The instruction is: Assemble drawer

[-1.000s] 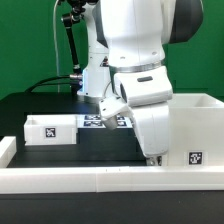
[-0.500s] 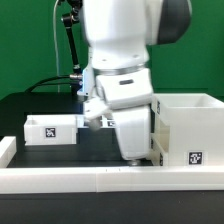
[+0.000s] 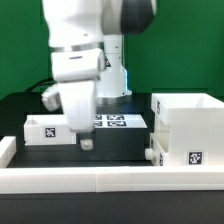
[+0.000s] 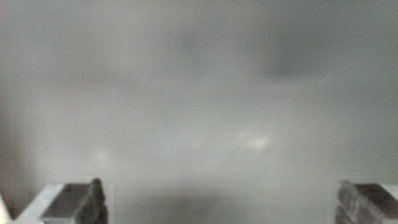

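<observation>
The tall white drawer casing [image 3: 186, 122] stands at the exterior view's right, with a tag [image 3: 195, 156] on its front. A small knob sticks out of its left face. A low white tray [image 3: 42, 130] with a tag lies at the left. My gripper [image 3: 87, 142] hangs just right of that tray, close above the black table, holding nothing. In the wrist view my gripper [image 4: 217, 205] is open: its fingertips [image 4: 71, 202] stand wide apart at the corners. The rest of that view is a grey blur with nothing between the fingers.
The marker board [image 3: 112, 122] lies flat behind the gripper. A low white rim wall [image 3: 110, 178] runs along the front of the table. The arm's white body [image 3: 78, 55] fills the upper left, with cables behind it.
The arm has swung from beside the casing at the exterior view's right across to the left, and the gripper now hangs by the low tray. The casing's left face with its knob is uncovered.
</observation>
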`<state>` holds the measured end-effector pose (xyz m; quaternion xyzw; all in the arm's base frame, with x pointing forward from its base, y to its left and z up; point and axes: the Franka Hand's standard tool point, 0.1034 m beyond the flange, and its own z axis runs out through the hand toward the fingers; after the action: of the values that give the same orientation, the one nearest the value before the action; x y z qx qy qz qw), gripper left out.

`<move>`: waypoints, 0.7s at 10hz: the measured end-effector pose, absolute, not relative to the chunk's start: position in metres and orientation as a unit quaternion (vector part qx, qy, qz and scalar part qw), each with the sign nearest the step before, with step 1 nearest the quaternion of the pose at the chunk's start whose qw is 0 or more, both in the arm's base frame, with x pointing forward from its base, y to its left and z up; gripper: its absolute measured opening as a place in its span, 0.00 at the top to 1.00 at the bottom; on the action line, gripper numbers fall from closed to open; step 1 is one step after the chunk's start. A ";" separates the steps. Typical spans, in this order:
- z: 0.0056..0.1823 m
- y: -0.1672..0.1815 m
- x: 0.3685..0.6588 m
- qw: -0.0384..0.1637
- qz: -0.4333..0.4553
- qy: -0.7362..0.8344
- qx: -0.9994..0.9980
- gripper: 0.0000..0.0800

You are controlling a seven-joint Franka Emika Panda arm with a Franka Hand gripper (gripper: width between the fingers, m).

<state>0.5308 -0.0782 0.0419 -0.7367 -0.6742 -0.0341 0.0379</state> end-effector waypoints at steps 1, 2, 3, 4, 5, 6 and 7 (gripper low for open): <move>0.049 -0.086 0.517 0.031 -0.034 -0.669 -0.742 0.19; 0.054 -0.092 0.504 0.031 -0.031 -0.659 -0.751 0.19; 0.057 -0.097 0.499 0.030 -0.029 -0.650 -0.759 0.19; 0.055 -0.096 0.500 0.031 -0.029 -0.652 -0.757 0.19; 0.054 -0.095 0.499 0.032 -0.028 -0.639 -0.768 0.19; 0.054 -0.095 0.499 0.033 -0.027 -0.613 -0.789 0.19; 0.054 -0.095 0.499 0.035 -0.025 -0.582 -0.812 0.19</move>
<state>0.4992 -0.0950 0.0536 -0.8120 -0.5821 -0.0253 0.0346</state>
